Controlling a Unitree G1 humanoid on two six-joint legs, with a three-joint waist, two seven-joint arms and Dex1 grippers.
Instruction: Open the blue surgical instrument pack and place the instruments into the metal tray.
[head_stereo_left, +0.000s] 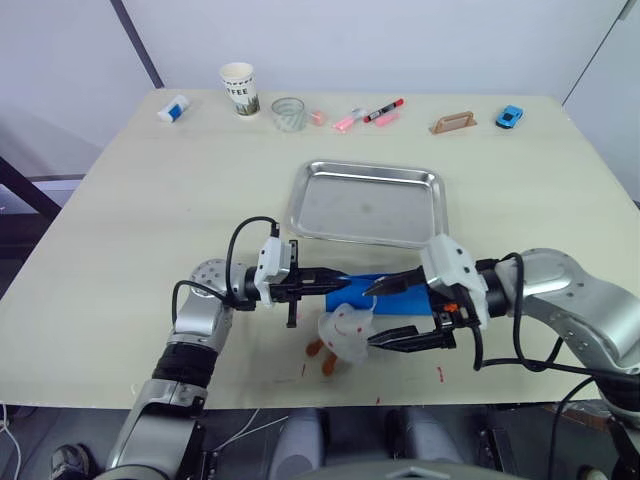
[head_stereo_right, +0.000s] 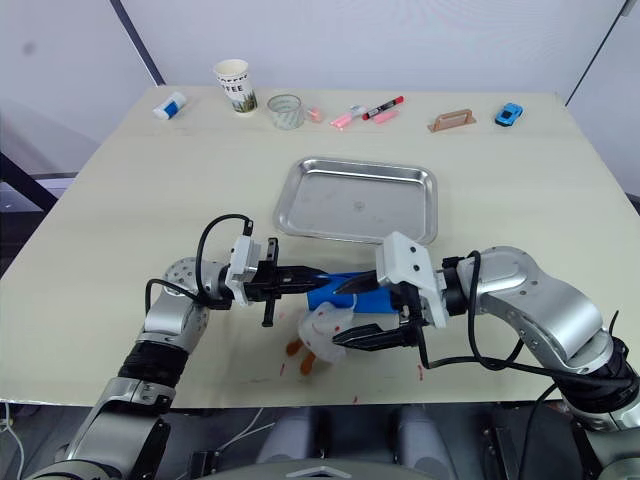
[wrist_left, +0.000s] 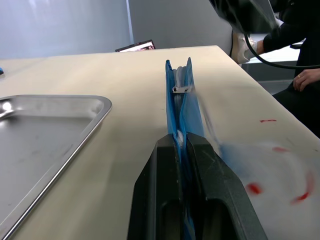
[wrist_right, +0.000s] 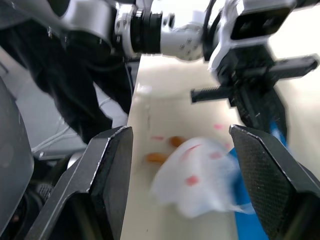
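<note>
The blue surgical instrument pack (head_stereo_left: 385, 298) lies just in front of the empty metal tray (head_stereo_left: 365, 205). My left gripper (head_stereo_left: 335, 283) is shut on the pack's left edge; in the left wrist view the pack (wrist_left: 182, 100) stands on edge between its fingers. A pale soft toy with red marks is beside the pack, toward the table's front. My right gripper (head_stereo_left: 375, 317) is open, one finger over the pack and the other in front of the toy. The right wrist view shows the toy (wrist_right: 195, 180) between its fingers (wrist_right: 112, 165). The instruments are hidden.
The soft toy has two small orange feet. Along the far edge stand a paper cup (head_stereo_left: 239, 88), a clear glass (head_stereo_left: 288, 113), pink and red markers (head_stereo_left: 370, 115), a tan handle piece (head_stereo_left: 453, 123), a blue toy car (head_stereo_left: 509, 117) and a small white bottle (head_stereo_left: 173, 108).
</note>
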